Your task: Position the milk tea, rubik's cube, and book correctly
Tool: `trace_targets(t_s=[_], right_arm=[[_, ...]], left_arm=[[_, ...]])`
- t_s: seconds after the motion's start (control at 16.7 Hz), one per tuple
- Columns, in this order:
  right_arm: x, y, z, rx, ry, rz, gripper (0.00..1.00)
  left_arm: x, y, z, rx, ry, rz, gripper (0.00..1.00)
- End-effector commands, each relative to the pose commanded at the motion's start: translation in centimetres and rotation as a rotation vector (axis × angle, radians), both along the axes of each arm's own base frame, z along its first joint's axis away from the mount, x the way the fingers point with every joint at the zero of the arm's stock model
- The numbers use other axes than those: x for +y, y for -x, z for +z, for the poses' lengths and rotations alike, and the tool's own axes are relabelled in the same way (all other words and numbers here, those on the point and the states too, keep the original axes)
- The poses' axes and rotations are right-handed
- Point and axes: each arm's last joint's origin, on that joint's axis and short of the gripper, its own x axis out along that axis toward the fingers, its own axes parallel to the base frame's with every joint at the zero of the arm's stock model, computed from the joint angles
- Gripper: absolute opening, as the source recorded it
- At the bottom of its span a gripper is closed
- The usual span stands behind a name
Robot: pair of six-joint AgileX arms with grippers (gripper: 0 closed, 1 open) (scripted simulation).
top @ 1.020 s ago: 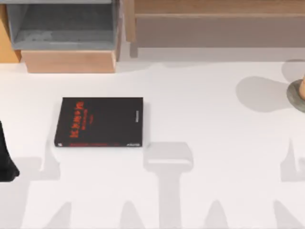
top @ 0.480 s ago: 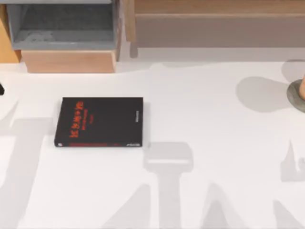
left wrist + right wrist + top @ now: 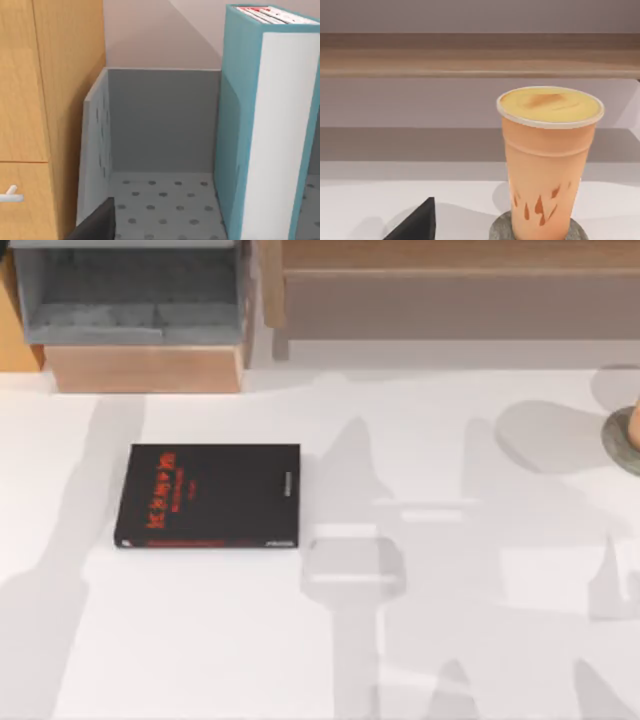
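We see the book (image 3: 207, 496) lying flat on the white counter (image 3: 200, 640), left of centre: thin, black cover, red lettering along its left side, too small to read. The milk tea (image 3: 549, 160), a tall peach-orange cup with a clear lid, stands upright on a grey-green disc (image 3: 623, 440) at the counter's right edge. A grey bin (image 3: 130, 295) sits beyond the book; beside it stands a teal box (image 3: 265, 130). Whether our left and right fingers are open, we cannot tell
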Motion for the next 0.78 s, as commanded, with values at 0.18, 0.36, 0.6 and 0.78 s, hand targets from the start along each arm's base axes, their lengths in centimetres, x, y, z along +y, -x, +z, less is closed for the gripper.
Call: trace_targets(t_s=[0.18, 0.36, 0.6, 0.78], right_arm=[[0.0, 0.0, 0.0, 0.000, 0.000, 0.000, 1.00], [0.0, 0.0, 0.0, 0.000, 0.000, 0.000, 1.00], [0.0, 0.0, 0.0, 0.000, 0.000, 0.000, 1.00], [0.0, 0.0, 0.0, 0.000, 0.000, 0.000, 1.00]], left_arm=[[-1.8, -5.7, -2.3, 0.015, 0.000, -0.004, 1.00], [-3.1, -9.2, -4.2, 0.007, 0.004, -0.008, 1.00], [-3.7, -10.5, -5.0, -0.003, 0.008, -0.010, 1.00], [-3.5, -10.5, -5.1, 0.001, 0.007, -0.006, 1.00]])
